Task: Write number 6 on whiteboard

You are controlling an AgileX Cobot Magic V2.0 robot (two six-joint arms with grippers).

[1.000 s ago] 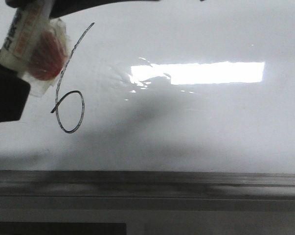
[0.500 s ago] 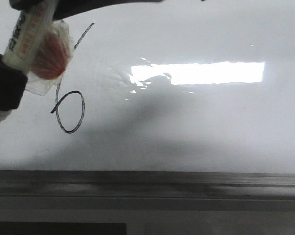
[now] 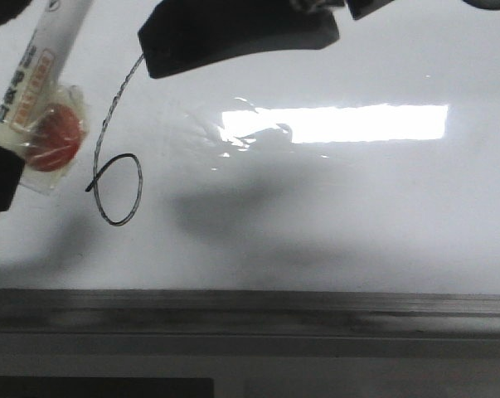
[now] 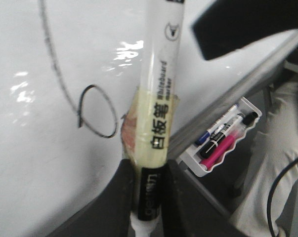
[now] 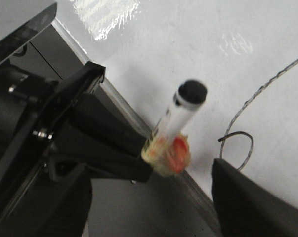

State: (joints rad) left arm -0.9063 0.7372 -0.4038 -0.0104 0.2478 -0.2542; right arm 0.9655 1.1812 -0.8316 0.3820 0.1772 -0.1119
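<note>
Office/classrm: whiteboard point(image 3: 357, 207), marker tray point(image 4: 223, 143).

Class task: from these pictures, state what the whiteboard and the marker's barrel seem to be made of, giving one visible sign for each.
The whiteboard: a smooth glossy coated panel, judging by its sharp bright reflection. The marker: probably plastic, with a smooth white printed barrel, yellowish tape wrapped around it.

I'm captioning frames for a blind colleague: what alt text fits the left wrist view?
The left claw grips a white marker before a whiteboard bearing a hand-drawn number 6. A tray of markers hangs below the board's ledge.
</note>
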